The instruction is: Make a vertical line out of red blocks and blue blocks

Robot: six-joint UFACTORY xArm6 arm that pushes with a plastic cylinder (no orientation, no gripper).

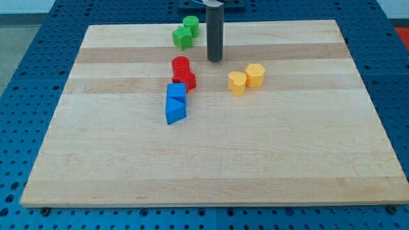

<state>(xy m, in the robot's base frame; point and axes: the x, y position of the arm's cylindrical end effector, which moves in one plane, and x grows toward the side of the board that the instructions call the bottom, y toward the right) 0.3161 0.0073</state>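
Bench [268,160] inspected. My tip [215,60] stands far of centre, just right of the red cylinder [181,64], touching nothing; this end effector is a bare rod, grasping nothing. Red cylinder, red block [185,80], blue cube [176,91] and blue wedge [174,110] run far-to-near, touching. Green blocks [186,32] far; yellow blocks [246,79] right.

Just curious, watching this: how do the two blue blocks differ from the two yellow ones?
The blue blocks stand one above the other in the view, directly below the red blocks; the yellow blocks sit side by side, apart at the view's right. The lower blue one looks wedge-shaped; the yellow ones look rounder. Both pairs touch, and my tip touches neither.
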